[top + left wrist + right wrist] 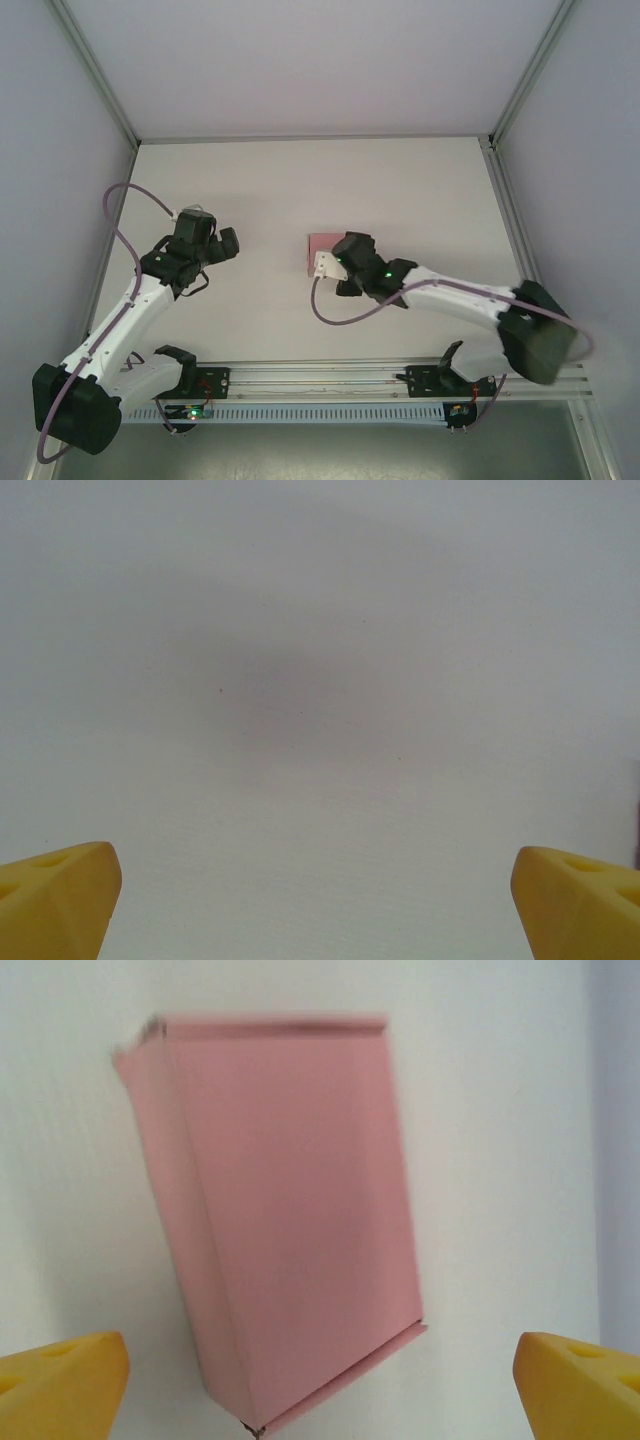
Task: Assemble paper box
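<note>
Lying folded into shape on the worktop just ahead of the wide-open right hand, the box seems nearly finished, so any loose flap should be pressed shut; the left hand is held open well aside.

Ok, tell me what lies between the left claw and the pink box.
In the top view, the stretch of table from the left claw to the paper box is bare.
</note>
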Tool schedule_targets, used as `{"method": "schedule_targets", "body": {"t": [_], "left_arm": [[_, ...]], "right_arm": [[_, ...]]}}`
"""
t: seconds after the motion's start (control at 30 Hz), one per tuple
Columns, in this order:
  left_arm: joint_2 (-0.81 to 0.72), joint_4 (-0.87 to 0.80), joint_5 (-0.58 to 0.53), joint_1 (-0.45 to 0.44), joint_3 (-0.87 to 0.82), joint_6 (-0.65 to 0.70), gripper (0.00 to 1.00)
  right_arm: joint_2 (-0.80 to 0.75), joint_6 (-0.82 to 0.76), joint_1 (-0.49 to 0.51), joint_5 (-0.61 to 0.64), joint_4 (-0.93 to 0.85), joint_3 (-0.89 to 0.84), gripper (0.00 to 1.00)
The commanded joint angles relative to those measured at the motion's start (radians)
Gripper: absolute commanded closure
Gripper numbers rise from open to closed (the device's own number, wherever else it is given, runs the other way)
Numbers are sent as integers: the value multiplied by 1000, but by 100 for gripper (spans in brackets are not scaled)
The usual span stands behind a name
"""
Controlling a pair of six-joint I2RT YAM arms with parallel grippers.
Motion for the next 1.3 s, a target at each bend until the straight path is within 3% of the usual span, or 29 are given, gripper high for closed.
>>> {"method": "schedule_targets", "body": {"t": [0.0,0.1,0.23,0.3,0.4,0.5,0.57,0.6,0.67,0.73,0.8,0.83,0.93,0.97,1.0,1.1,1.27], "left_arm": [[-5,70,-52,17,-24,23,0],[22,142,-127,18,-41,76,0],[83,324,-238,33,-83,155,0],[117,449,-292,49,-118,215,0],[186,752,-324,85,-208,355,0],[296,1035,-311,112,-285,480,0],[354,1111,-249,124,-303,510,0],[390,1163,-221,129,-315,520,0],[466,1288,-192,134,-344,531,0],[524,1423,-179,142,-368,548,0],[482,1325,-128,161,-365,517,0],[494,1412,-85,175,-401,518,0],[535,1636,-17,212,-511,486,0],[586,1750,-19,224,-527,485,0],[589,1763,-2,226,-527,489,0],[551,1489,2,232,-419,477,0],[548,1456,22,254,-406,456,0]], "right_arm": [[-167,116,-52,-208,4,-42,2],[-313,330,-205,-310,128,-75,2],[-403,647,-458,-119,332,-164,2],[-393,760,-592,-90,364,-196,2],[-308,779,-723,-90,433,-248,2],[-195,680,-747,-38,652,-332,2],[-111,656,-754,9,894,-409,2],[-61,663,-773,-25,1039,-452,2],[3,722,-835,-187,1158,-496,2],[65,704,-844,-256,1308,-548,2],[125,676,-843,-326,1437,-588,2],[162,660,-841,-363,1482,-593,2],[254,652,-836,-412,1538,-562,2],[228,661,-847,-410,1451,-537,2],[202,663,-852,-399,1348,-505,2],[227,727,-877,-341,1266,-438,2],[223,727,-874,-314,1250,-434,2]]}}
